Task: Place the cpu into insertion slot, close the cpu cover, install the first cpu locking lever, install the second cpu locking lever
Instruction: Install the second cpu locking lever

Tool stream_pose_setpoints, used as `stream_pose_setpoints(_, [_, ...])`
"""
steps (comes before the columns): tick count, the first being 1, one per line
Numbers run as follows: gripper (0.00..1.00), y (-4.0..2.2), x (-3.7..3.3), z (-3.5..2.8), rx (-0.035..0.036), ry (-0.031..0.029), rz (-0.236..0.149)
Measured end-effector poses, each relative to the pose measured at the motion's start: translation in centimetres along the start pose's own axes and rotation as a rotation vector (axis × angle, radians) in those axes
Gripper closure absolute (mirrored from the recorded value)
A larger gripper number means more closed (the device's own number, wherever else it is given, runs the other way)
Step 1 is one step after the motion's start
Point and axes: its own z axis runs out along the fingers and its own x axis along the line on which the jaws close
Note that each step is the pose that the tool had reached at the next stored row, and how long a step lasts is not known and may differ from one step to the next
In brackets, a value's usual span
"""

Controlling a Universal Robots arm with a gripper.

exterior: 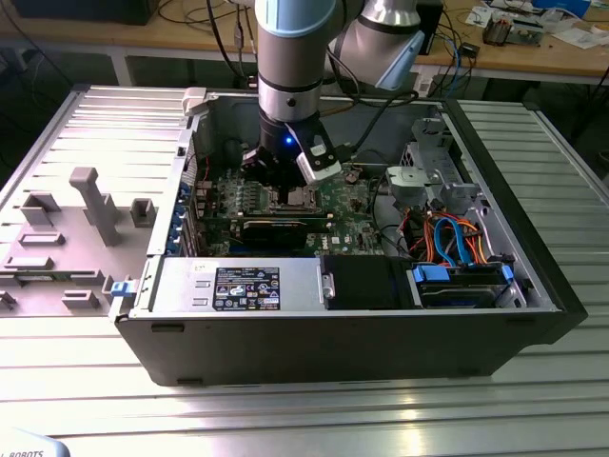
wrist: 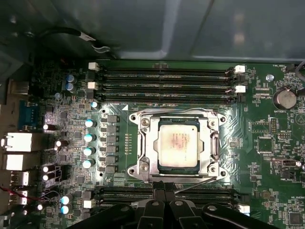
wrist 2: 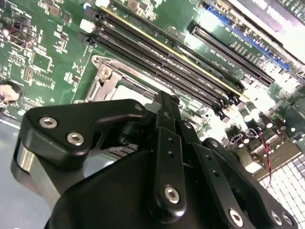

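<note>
chip (wrist: 178, 145): grey square seated in socket (wrist: 143, 143), cover (wrist: 213, 143) shut over it; jaws (wrist: 164, 187) pinched together beside socket; green board (wrist: 267, 143); ribbed metal bench (exterior: 285, 419)

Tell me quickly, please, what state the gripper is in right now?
Gripper: shut, holding nothing, at the edge of the silvery square metal cpu cover.

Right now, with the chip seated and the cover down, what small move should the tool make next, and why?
Probably ease the tool against the thin lever rod beside its tips and push it toward latching. The cpu is seated and the cpu cover lies flat over it, yet that rod slants free along the cover's edge.
</note>
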Motion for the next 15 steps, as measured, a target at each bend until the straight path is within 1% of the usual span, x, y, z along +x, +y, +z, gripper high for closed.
stream_pose_setpoints(11, [0.89, -0.02, 0.01, 0.00, -0.0003, 0.0000, 0.000])
stream_pose_setpoints(15, [0.89, -0.19, 0.01, -0.02, -0.0003, 0.0000, 0.000])
